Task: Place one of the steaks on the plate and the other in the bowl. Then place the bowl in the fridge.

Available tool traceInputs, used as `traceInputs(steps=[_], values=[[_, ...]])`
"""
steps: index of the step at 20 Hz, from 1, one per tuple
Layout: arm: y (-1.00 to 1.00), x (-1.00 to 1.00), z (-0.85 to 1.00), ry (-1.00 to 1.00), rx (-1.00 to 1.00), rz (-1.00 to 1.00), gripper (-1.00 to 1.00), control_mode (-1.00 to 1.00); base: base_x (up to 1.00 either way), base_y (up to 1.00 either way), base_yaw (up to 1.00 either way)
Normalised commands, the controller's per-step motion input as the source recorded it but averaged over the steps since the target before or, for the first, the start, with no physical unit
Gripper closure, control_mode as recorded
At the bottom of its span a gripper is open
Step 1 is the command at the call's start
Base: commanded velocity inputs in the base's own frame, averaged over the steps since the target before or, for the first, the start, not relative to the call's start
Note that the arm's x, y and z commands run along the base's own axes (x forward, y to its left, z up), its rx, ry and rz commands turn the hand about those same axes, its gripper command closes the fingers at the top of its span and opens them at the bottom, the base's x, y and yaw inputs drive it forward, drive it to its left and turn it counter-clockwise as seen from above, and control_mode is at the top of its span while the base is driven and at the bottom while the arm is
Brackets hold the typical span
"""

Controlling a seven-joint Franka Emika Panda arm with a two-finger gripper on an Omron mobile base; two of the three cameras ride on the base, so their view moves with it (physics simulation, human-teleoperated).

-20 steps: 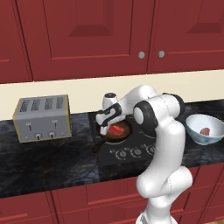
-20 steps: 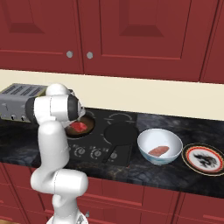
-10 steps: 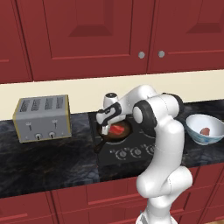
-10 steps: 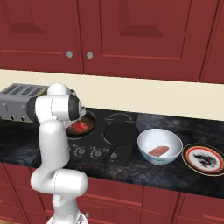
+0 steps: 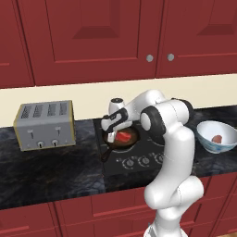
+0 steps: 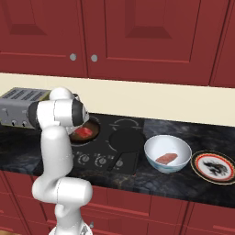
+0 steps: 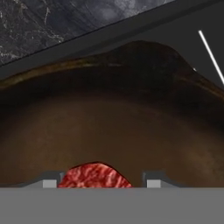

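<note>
step: picking second steak for plate | dark two-finger gripper (image 7: 98, 183) low in brown round frying pan (image 7: 131, 122), jaws astride red raw steak (image 7: 94, 177), grip on it unclear | other pinkish steak (image 6: 166, 158) sits in white patterned bowl (image 6: 151, 153) | red-rimmed plate (image 6: 199, 160) at bowl's 3 o'clock | next: close firmly, lift clear of rim

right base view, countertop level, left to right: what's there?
toaster → frying pan with a red steak in it, partly behind the arm → empty dark frying pan → white bowl holding the other steak → plate
</note>
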Motion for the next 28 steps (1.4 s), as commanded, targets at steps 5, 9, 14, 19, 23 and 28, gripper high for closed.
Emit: traceInputs(steps=[5,9,14,19,23,28], values=[[0.02,-0.01,0.0,0.0,0.0,0.0,1.0,-1.0,0.0,0.0,0.0],[0.0,-0.5,0.27,0.0,0.0,-0.08,1.0,-1.0,0.0,0.0,0.0],[0.0,-0.59,0.48,0.0,0.0,-0.11,1.0,-1.0,0.0,0.0,0.0],[-0.14,-0.68,0.45,-0.03,0.0,-0.12,1.0,-1.0,0.0,0.0,0.0],[-0.18,-0.62,0.45,-0.03,0.0,-0.13,1.0,-1.0,0.0,0.0,0.0],[-0.51,-0.58,0.23,-0.02,0.0,-0.14,1.0,-1.0,0.0,0.0,0.0]])
